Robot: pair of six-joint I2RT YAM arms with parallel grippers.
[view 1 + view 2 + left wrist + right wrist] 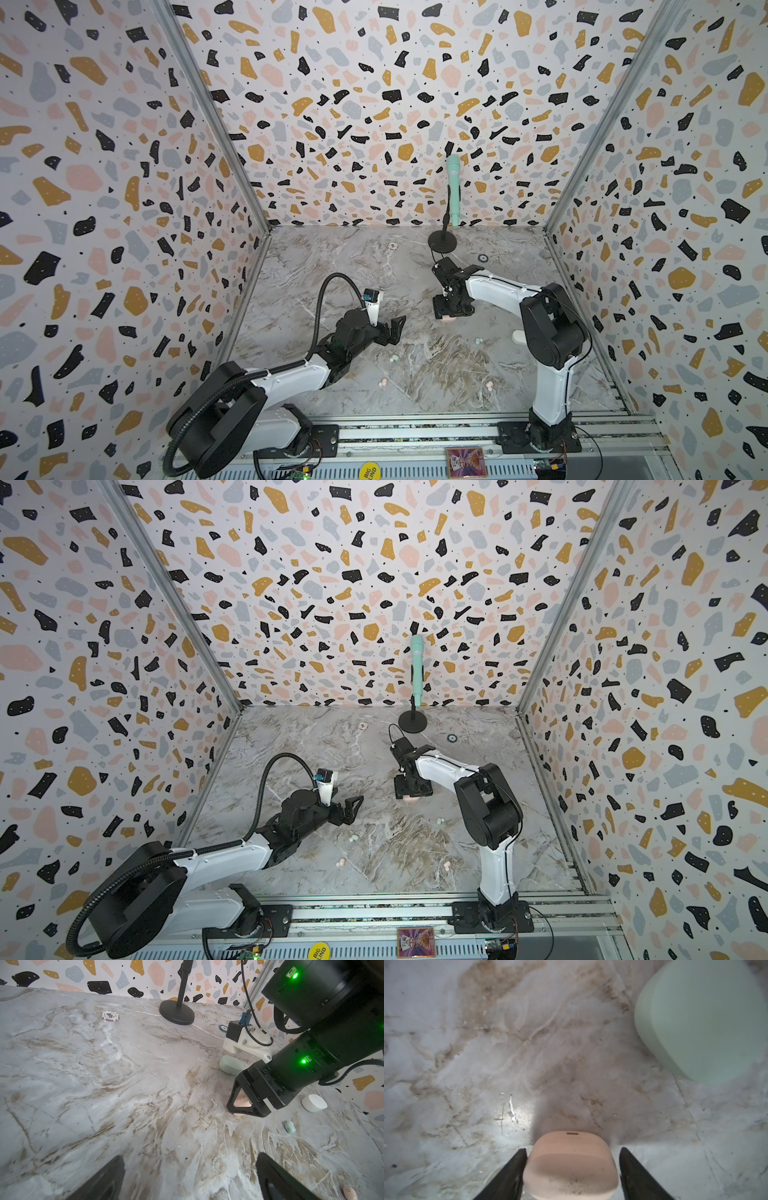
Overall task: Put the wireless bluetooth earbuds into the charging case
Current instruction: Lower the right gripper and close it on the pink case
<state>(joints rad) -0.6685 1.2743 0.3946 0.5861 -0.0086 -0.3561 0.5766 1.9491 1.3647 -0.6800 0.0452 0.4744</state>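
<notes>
Right pincer (573, 1149) straddles pink charging case (571, 1169) at lower centre of the right wrist frame. Jaws flank its two sides, a sliver of gap on one, not clamped. Case sits flat on worktop (467, 1064), lid shut. Left pincer (395, 330) is released wide and empty, and is the nearer one to pink earbud (383, 381), lower centre in a top view. Likely its pick.

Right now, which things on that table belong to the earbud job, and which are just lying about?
Job: pink case, mint case, white case, mint earbuds, pink earbuds.
Lying about: microphone on its stand, two poker chips, picture card.
</notes>
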